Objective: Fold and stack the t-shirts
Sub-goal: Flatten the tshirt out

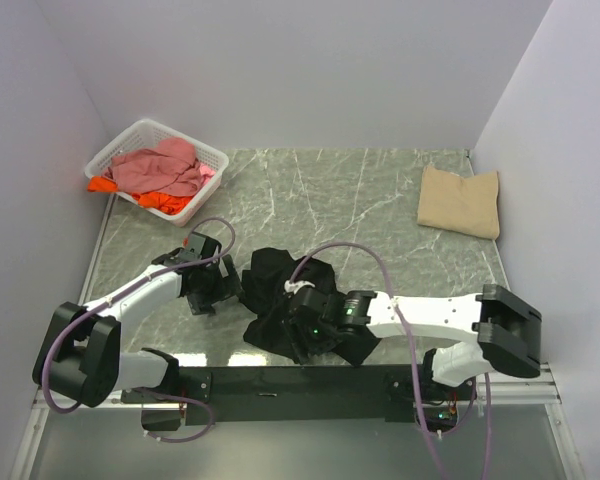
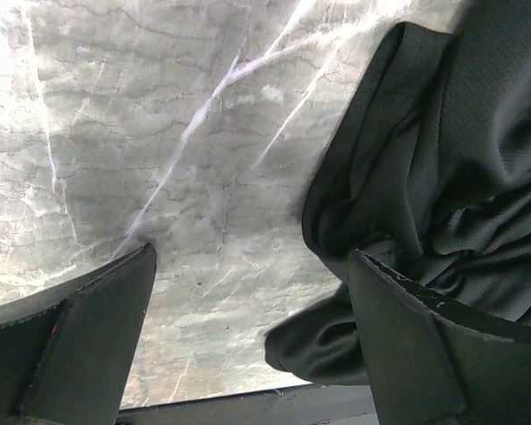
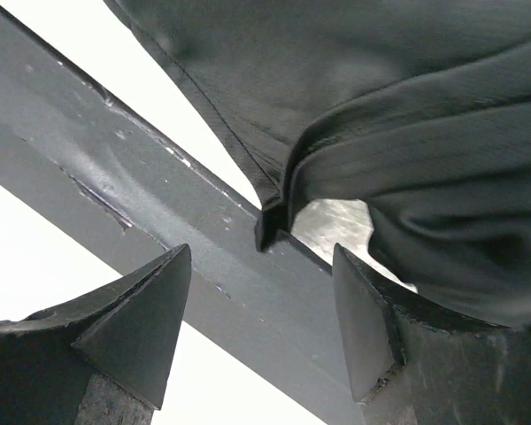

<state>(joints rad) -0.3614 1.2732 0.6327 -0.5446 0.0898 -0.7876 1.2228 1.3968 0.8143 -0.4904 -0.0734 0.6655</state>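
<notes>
The black t-shirt (image 1: 278, 272) lies crumpled in a heap at the near middle of the bench (image 1: 360, 200), its nearest folds reaching the dark rail (image 3: 159, 221) that carries the arm bases. The right claw (image 3: 261, 252) is spread wide and holds nothing, with a hem corner hanging just above the gap over that rail. The left claw (image 2: 252, 252) is even wider open and empty, with bare bench between its fingers and the cloth against its right finger. The likely trouble is a bad pinch. If the right claw closes here it may miss the thin corner or strike the rail, and the left claw could take a thick bunch instead of one edge, so the shirt would lift twisted rather than spread flat. Farther back, a tan t-shirt (image 1: 460, 200) lies folded at far right, and a pink t-shirt (image 1: 165, 168) and an orange t-shirt (image 1: 170, 203) wait in the basket (image 1: 140, 130) at far left.
</notes>
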